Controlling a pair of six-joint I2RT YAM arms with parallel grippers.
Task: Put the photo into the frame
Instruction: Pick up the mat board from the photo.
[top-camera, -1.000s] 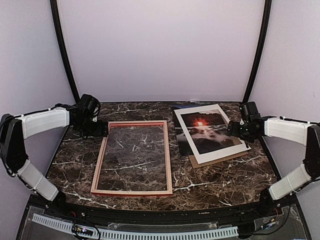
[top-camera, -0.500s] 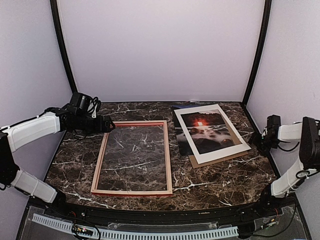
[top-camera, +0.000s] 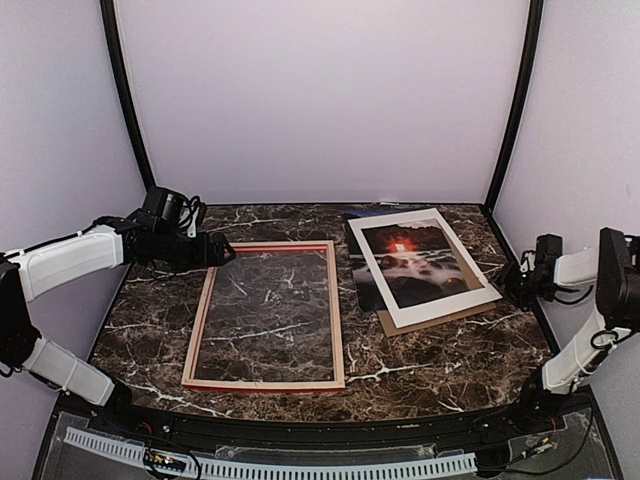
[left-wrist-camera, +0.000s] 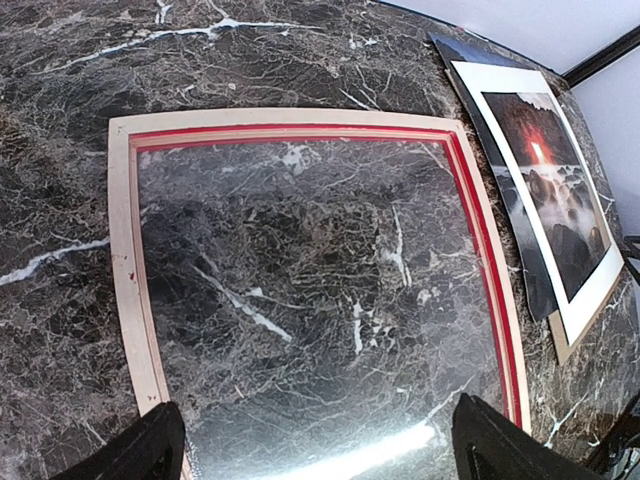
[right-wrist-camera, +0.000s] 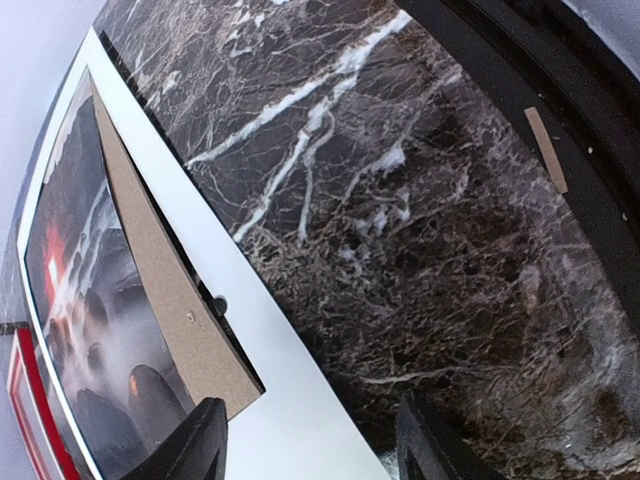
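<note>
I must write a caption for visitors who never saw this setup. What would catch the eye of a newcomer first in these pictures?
First the photo, a dark landscape with a red glow inside a white mat, lying at the far right of the marble table. Then the frame, flat left of centre, pale back up, with the left tool open near its far left corner.

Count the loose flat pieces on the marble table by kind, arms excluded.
Red rectangular picture frame, pale wood back up: 1
White mat board: 1
Dark landscape photo print with red sun glow: 1
Plain brown backing board: 1
Total: 4
</note>
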